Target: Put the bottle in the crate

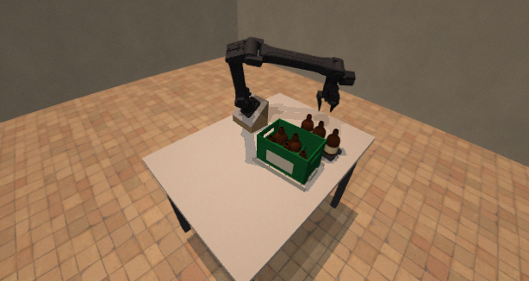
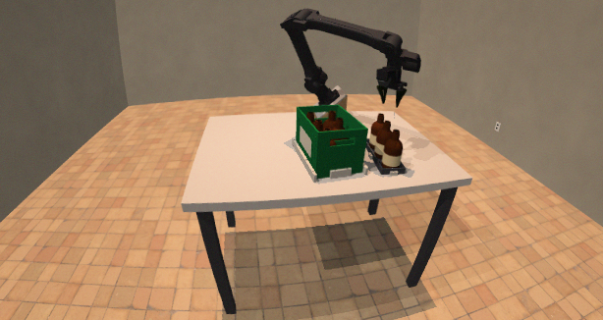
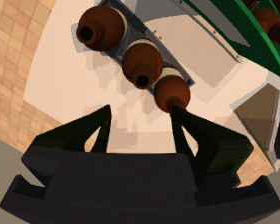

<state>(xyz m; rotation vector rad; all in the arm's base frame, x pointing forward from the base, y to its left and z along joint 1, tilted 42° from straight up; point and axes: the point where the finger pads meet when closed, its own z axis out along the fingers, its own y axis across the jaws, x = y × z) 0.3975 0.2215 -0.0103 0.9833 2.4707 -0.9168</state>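
Three brown bottles with cream labels stand upright in a row on the dark tray (image 1: pixel 331 157) (image 2: pixel 393 170): a front one (image 1: pixel 332 141) (image 2: pixel 393 147) (image 3: pixel 103 27), a middle one (image 1: pixel 319 131) (image 3: pixel 141 59) and a rear one (image 1: pixel 307 124) (image 3: pixel 172 92). My gripper (image 1: pixel 326 110) (image 2: pixel 391 105) (image 3: pixel 141 110) is open and empty, pointing down above and behind the rear bottle. In the wrist view one fingertip overlaps that bottle's neck. The green crate (image 1: pixel 311 170) (image 2: pixel 344 159) beside the tray holds several brown bottles; its walls and bottles hide the empty slot.
A pale low frame (image 2: pixel 305 162) borders the foot of the crate. The arm's wedge-shaped base (image 1: pixel 258 117) (image 3: pixel 258 110) stands behind the crate. The tray stands close along the crate's right side in the exterior view, near the right part of the table (image 1: pixel 215 198) (image 2: pixel 246 167).
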